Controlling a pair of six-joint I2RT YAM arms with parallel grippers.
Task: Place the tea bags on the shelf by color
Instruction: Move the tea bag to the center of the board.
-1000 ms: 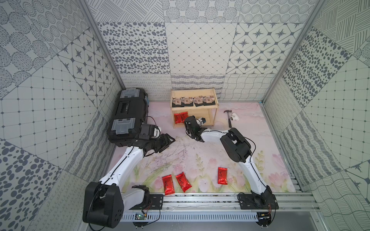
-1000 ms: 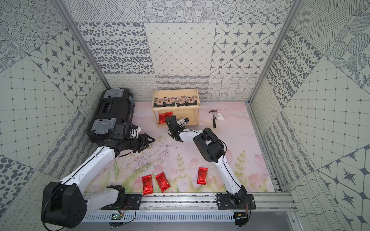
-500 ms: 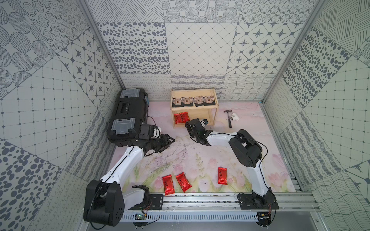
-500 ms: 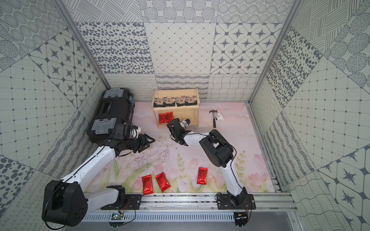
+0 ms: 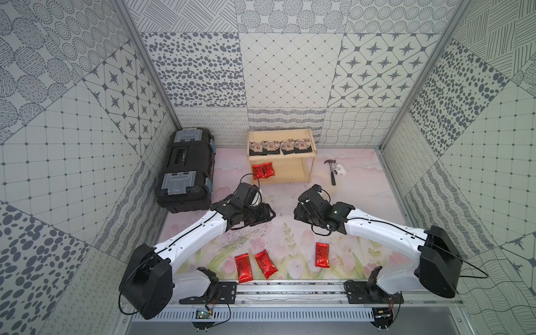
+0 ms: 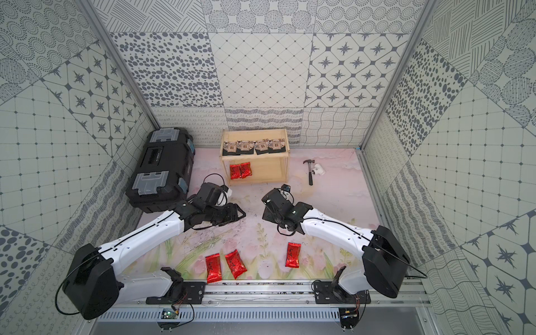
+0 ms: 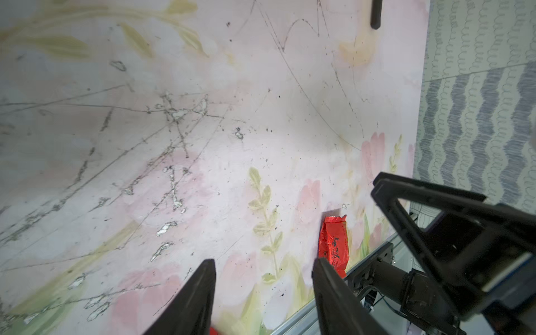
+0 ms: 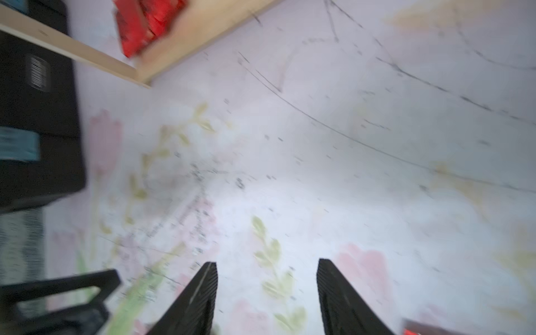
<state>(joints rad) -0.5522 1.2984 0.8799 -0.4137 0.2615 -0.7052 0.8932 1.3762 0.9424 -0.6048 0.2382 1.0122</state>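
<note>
Patterned grey-and-white tiles are walling in a worktop (image 5: 362, 191) printed with pale pink flowers and heavily scuffed. At its back edge the shelf (image 5: 290, 174), plain pale wood, is carrying four black sachets (image 5: 280, 146) in a row on its top tier. Two red pouches (image 5: 263, 171) are lying side by side at the left end of its lower tier. Three more red pouches are lying flat near the front edge: a pair (image 5: 242, 267) left of centre and a lone one (image 5: 322, 254) right of centre.

I am hovering both hands over the middle of the worktop, tips facing each other. My left hand (image 7: 264, 264) is standing parted and empty. My right hand (image 8: 266, 264) is gaping the same way, with nothing between its ribbed black fingers.

From my right hand the lone one is lying toward the front edge, and that hand is the nearer. Its long axis is running almost front to back, so I am judging the fingers should straddle its short width. The pair is sitting closer to my left arm, one pouch tilted. All three are shiny, crinkled foil, puffed in the middle and probably slippery.
</note>
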